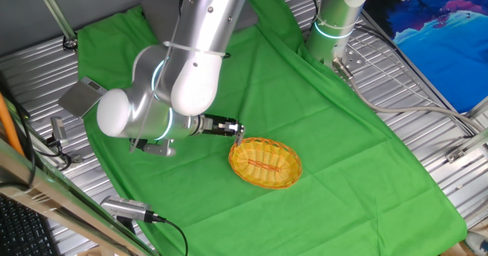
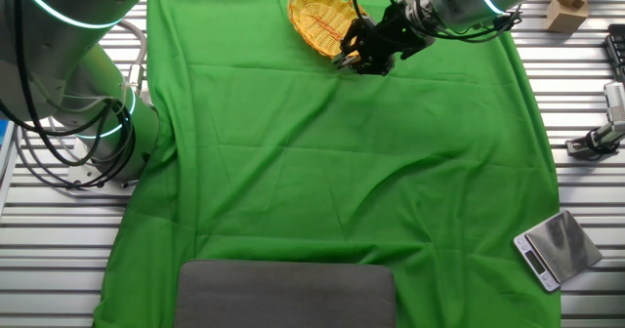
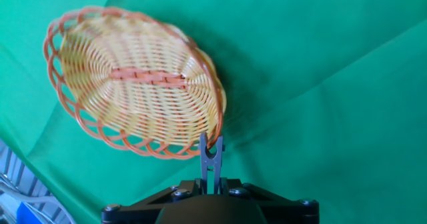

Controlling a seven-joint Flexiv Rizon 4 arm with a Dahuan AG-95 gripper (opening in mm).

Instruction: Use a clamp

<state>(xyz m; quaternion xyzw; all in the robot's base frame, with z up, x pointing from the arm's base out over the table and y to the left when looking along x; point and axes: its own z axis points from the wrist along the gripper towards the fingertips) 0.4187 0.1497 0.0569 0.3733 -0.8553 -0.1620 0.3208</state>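
Green cloth (image 2: 342,172) covers the surface; my silver arm (image 1: 191,50) reaches low across it toward the oval wicker basket (image 1: 265,163), yellow weave with an orange rim. The hand (image 3: 212,184) is clenched on the clamp (image 3: 211,159), holding its rear end so that the two thin grey prongs project forward. In the hand view the prong tips meet the basket's near rim, the rim appearing to sit in the notch between them; I cannot tell whether the clip already bites the wicker or merely touches it.

Step in hand, as I judge it: fixing the clamp onto the basket edge. The next move calls for seating the rim fully between the prongs, then easing my squeeze so the spring closes on the weave, and only afterwards backing off. A sideways nudge could tip the light basket.

The clamp itself is tiny, pale grey, clothespin-like, upright in the hand view and aligned with the fingers.
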